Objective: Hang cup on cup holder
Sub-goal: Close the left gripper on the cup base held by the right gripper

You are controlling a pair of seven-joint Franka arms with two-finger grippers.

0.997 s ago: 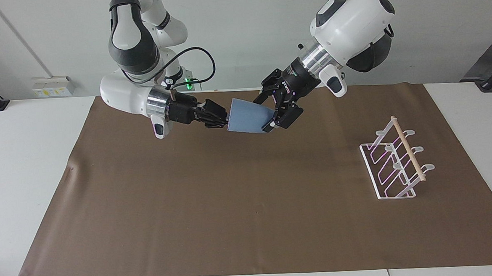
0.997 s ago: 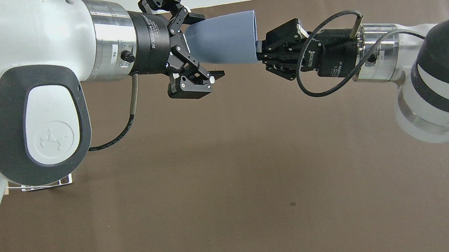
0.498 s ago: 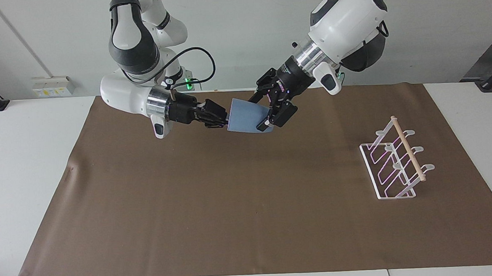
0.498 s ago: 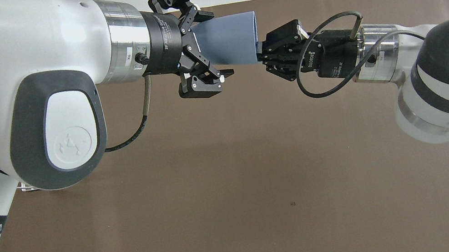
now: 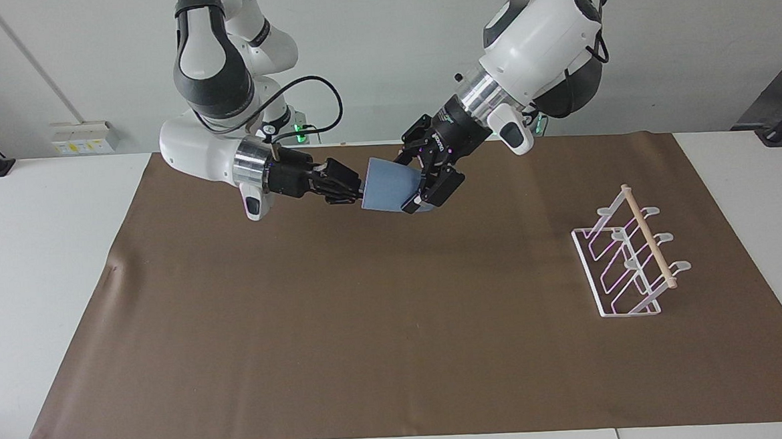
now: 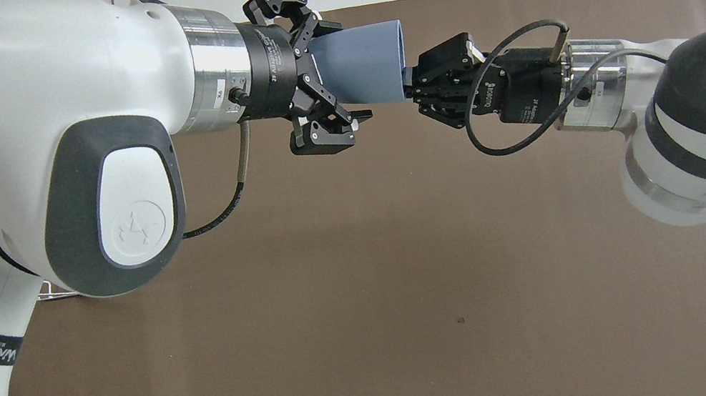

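Observation:
The light-blue cup (image 5: 384, 192) is held on its side in the air over the brown mat (image 5: 370, 327), between the two grippers. My right gripper (image 5: 357, 189) is shut on the cup's wide rim. My left gripper (image 5: 420, 179) is open, its fingers astride the cup's narrower base end. In the overhead view the cup (image 6: 366, 65) lies between the left gripper (image 6: 338, 73) and the right gripper (image 6: 411, 82). The white wire cup holder (image 5: 627, 260) with its wooden dowel stands on the mat toward the left arm's end, with nothing on it.
The mat covers most of the white table (image 5: 38, 265). In the overhead view the left arm hides nearly all of the cup holder; only a bit of its wire base (image 6: 62, 296) shows. A black cable (image 6: 517, 140) loops off the right wrist.
My left gripper has slid along the cup toward the right gripper, its open fingers now astride more of the base end. The right gripper and the cup have stayed still.

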